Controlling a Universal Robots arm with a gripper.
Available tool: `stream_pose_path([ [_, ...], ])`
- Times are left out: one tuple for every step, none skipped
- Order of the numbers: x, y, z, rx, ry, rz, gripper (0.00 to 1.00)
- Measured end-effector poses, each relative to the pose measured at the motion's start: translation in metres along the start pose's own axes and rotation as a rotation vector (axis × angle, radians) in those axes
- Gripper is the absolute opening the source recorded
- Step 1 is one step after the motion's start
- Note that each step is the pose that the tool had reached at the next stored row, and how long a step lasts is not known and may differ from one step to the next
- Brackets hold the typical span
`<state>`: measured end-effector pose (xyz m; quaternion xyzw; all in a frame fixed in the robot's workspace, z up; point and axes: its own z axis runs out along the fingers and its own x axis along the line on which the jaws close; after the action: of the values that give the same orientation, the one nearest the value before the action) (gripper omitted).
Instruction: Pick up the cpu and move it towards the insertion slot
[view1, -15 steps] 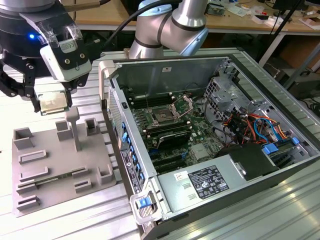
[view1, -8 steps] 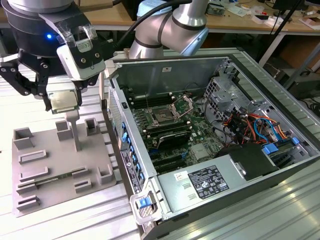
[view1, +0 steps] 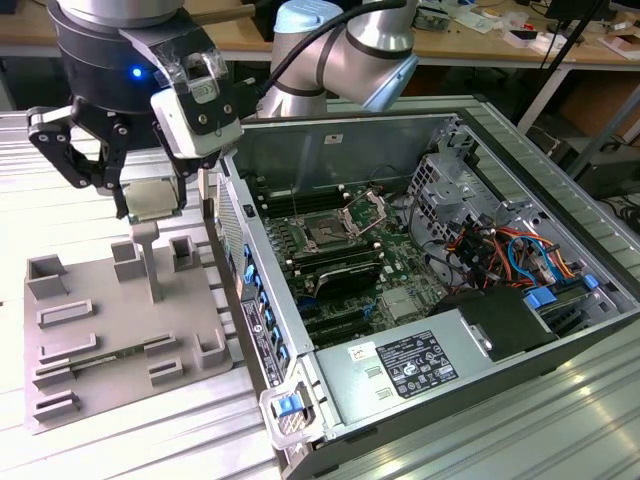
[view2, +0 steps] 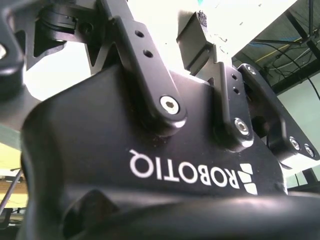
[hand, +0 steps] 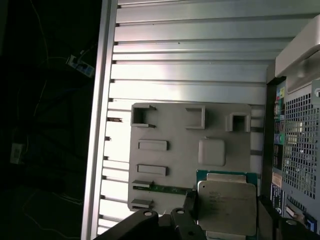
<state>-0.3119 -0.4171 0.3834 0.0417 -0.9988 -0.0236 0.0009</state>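
The gripper (view1: 150, 195) grips the cpu (hand: 227, 207) between its fingers, just above the grey tray (view1: 90, 350). Keeping it level matters; the insertion slot (view1: 330, 232) lies well aside.

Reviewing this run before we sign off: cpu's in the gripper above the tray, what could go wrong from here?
1. The gripper holds the cpu by its edges above the tray; a slip could drop it onto the raised blocks.
2. The case wall stands between the cpu and the slot; a low path could clip it.
3. The slot's open bracket stands up beside it, so the cpu or fingers might catch on it.
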Motion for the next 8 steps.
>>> stream_pose_path([
  [-0.0026, -0.0002, 0.0, 0.0, 0.0, 0.0, 0.55],
  [-0.0042, -0.0003, 0.0, -0.0001, 0.0, 0.0, 0.55],
  [-0.0059, -0.0005, 0.0, -0.0001, -0.0001, 0.0, 0.55],
  [-0.0079, -0.0006, 0.0, -0.0001, -0.0001, 0.0, 0.55],
  [-0.009, -0.0007, 0.0, 0.0, 0.0, 0.0, 0.55],
  [-0.0101, -0.0008, 0.0, 0.0, 0.0, 0.0, 0.55],
  [-0.0118, -0.001, 0.0, 0.0, -0.0001, 0.0, 0.55],
  [-0.0136, -0.0011, 0.0, -0.0001, 0.0, 0.0, 0.55],
])
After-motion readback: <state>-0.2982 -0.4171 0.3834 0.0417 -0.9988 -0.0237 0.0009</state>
